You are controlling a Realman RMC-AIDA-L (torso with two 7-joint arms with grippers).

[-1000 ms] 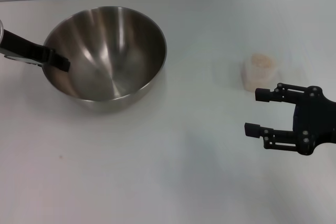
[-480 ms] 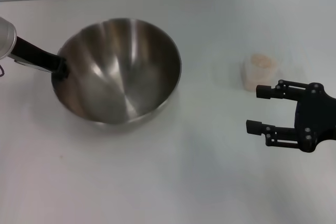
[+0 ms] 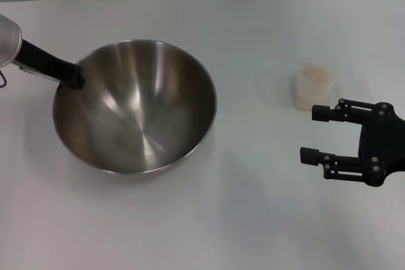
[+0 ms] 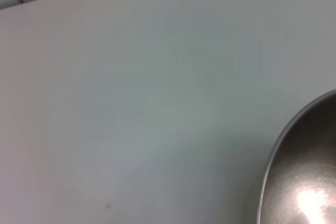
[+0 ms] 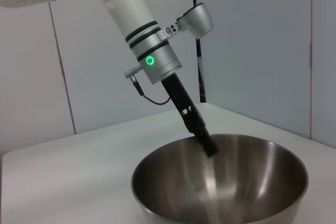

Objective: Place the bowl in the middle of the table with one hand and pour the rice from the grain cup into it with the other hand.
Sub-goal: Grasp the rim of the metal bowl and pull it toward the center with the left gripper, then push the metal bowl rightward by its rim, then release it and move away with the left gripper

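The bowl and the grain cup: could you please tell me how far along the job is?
Done: nothing fully. In hand: the left pincer grips the rim of the bowl, which sits left of the middle of the table. Left: the grain cup stands upright with the rice inside; the right pincer is open beside it, not touching, so grasping and pouring remain.

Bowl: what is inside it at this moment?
No rice: the bowl shows bare steel. The left gripper is clamped on its rim, one finger reaching inside. The rice sits in the cup, beside the open right gripper. The table under the bowl is hidden.
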